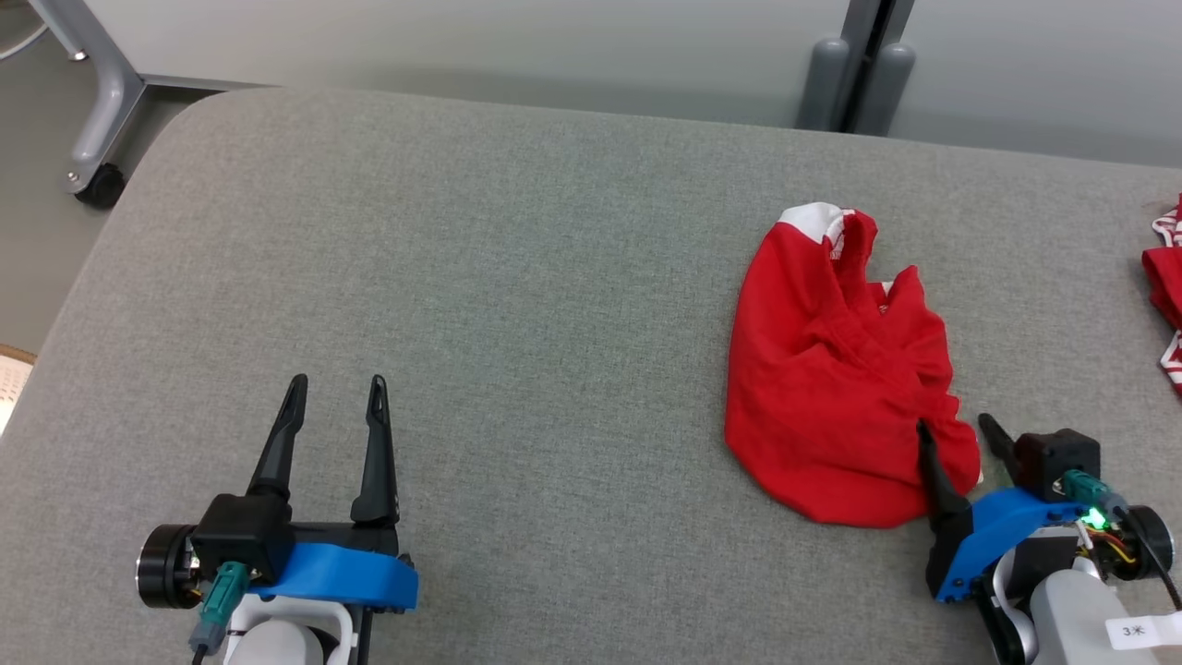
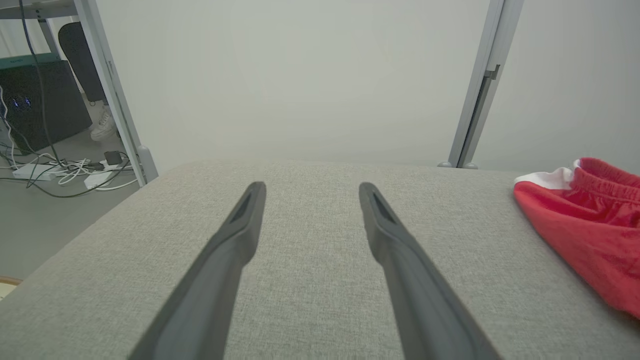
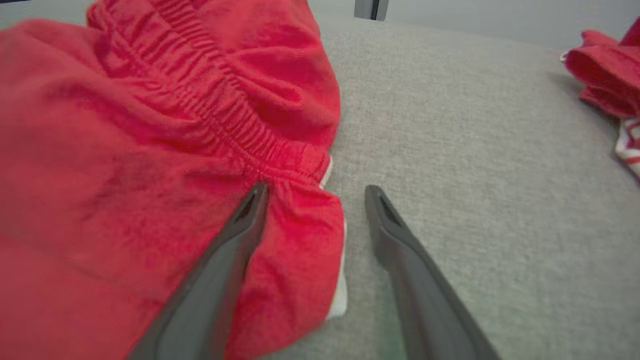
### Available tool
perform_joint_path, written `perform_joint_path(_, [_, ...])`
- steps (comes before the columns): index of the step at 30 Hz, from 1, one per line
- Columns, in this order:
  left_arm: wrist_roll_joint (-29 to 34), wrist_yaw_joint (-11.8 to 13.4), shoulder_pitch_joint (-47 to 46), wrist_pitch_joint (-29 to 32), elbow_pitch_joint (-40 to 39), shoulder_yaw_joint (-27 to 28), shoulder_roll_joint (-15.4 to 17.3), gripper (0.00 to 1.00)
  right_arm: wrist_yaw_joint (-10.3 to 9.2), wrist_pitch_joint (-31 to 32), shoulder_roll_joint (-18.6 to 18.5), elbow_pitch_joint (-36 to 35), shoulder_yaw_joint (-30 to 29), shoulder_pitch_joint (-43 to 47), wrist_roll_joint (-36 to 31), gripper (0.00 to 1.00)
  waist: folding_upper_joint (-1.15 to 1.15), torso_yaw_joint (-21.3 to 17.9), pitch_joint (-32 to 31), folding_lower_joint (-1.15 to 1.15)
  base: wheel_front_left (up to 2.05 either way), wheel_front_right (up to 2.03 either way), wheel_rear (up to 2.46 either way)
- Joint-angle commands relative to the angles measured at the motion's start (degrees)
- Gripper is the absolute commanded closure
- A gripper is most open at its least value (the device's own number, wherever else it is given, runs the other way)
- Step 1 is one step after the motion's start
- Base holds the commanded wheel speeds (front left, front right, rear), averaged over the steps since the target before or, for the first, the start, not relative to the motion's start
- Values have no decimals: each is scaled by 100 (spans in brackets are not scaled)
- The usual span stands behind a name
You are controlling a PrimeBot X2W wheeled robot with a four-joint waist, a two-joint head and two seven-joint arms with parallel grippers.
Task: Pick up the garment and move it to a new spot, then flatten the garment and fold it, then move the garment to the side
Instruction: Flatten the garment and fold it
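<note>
A crumpled red garment (image 1: 836, 379) with white trim and an elastic waistband lies on the grey table (image 1: 517, 305), right of centre. My right gripper (image 1: 953, 427) is open at the garment's near right corner: its left finger lies over the red cloth (image 3: 150, 165) and its right finger is over bare table, so the hem edge sits between the jaws. My left gripper (image 1: 337, 383) stands open over bare table at the near left, far from the garment. The left wrist view catches the garment (image 2: 590, 230) at its right edge.
Another red and white cloth (image 1: 1165, 296) lies at the table's far right edge, also seen as a red heap (image 3: 607, 85) in the right wrist view. Beyond the table stand a pale wall, a grey post (image 1: 854, 83) and a wheeled frame leg (image 1: 97, 139).
</note>
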Motion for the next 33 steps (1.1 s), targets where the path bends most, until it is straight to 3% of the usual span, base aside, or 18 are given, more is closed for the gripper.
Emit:
perform_joint_path(1, [33, -15, -106, -27, 19, 50, -6, 0, 2, -55, 4, 176, 24, -120, -49, 0, 0, 23, 32, -1, 0, 0, 0])
perform_joint_path(6, [92, -64, -130, -26, 70, 86, -62, 0, 5, -121, 80, 818, 271, -217, 65, 0, 0, 15, 5, -1, 0, 0, 0])
perform_joint_path(7, [107, -74, -129, -26, 76, 90, -70, 0, 10, -135, 91, 921, 325, -241, 119, 54, 0, 4, -17, -1, 0, 0, 0])
perform_joint_path(8, [127, -83, -119, -27, 85, 96, -77, 0, 10, -167, 102, 995, 361, -259, 184, 100, 0, -7, -37, -1, 0, 0, 0])
perform_joint_path(16, [197, -141, 20, -26, 136, 182, -93, 0, 3, -655, -18, 883, 379, -562, 463, 100, 0, -114, -325, -1, 0, 0, 0])
perform_joint_path(22, [236, -176, 124, -26, 139, 231, -107, 0, 3, -784, 99, 83, 704, -540, 627, 100, 0, -148, -529, -1, 0, 0, 0])
perform_joint_path(26, [250, -207, 120, -27, 139, 224, -128, 0, 3, -789, 206, -559, 1242, -371, 612, 100, 0, -114, -598, -1, 0, 0, 0])
perform_joint_path(33, [242, -227, 160, -26, 122, 245, -152, 0, 3, -459, 364, -1130, 2781, -45, 727, 100, 0, 36, -629, -1, 0, 0, 0])
